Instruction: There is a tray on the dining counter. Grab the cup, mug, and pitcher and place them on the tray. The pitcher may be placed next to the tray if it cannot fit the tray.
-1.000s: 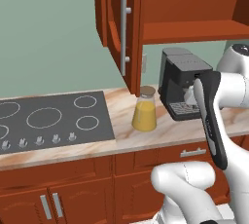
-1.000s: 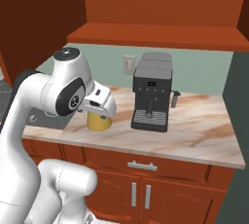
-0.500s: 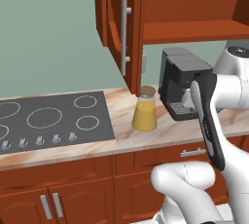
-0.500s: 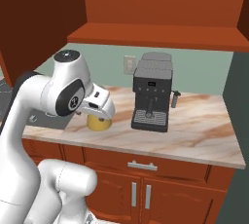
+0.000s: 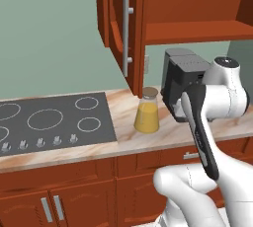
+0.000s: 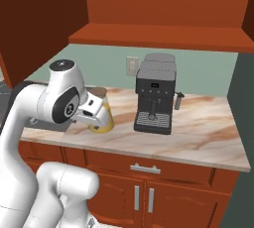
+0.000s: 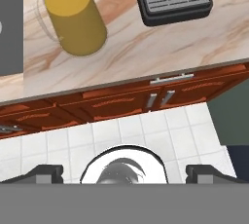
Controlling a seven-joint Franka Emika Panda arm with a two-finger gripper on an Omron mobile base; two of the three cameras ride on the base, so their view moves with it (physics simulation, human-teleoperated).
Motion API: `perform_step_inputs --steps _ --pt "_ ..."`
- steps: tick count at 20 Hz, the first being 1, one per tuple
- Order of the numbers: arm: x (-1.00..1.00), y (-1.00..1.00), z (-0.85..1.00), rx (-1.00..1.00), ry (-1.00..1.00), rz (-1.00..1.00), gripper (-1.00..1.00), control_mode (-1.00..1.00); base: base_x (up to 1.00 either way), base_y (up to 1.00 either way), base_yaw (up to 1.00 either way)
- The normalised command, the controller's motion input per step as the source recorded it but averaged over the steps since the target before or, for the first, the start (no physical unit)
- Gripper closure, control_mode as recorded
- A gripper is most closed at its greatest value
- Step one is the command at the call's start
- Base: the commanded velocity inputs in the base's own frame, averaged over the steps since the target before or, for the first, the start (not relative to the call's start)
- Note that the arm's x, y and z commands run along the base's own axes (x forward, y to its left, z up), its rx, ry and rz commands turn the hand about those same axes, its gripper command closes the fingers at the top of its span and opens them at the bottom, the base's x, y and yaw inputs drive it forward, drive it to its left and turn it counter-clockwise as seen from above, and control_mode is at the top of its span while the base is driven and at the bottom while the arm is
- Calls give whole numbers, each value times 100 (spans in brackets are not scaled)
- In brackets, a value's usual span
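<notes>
You're on the pitcher (image 5: 147,115) fetch, mid-frame left base view. Gripper (image 7: 124,173) spread wide, empty, off it. Next: swing down, straddle its neck.

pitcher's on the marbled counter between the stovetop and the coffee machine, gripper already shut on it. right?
Not quite. The pitcher does stand on the counter between the stovetop and the coffee machine, but the gripper is open and holds nothing. The hand view shows its fingertips spread wide, well short of the pitcher.
</notes>
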Motion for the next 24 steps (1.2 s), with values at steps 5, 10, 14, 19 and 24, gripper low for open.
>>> perform_step_inputs --steps 5,10,14,19,24 --pt "16 18 -12 0 0 0 -100 -100 0 0 0" --pt "19 21 -18 0 0 0 -100 -100 0 0 0" --pt "23 23 -5 0 0 0 -100 -100 0 0 0" --pt "18 25 0 -1 0 0 -100 -100 0 0 0" --pt "15 16 -1 0 0 0 -100 -100 0 0 0"
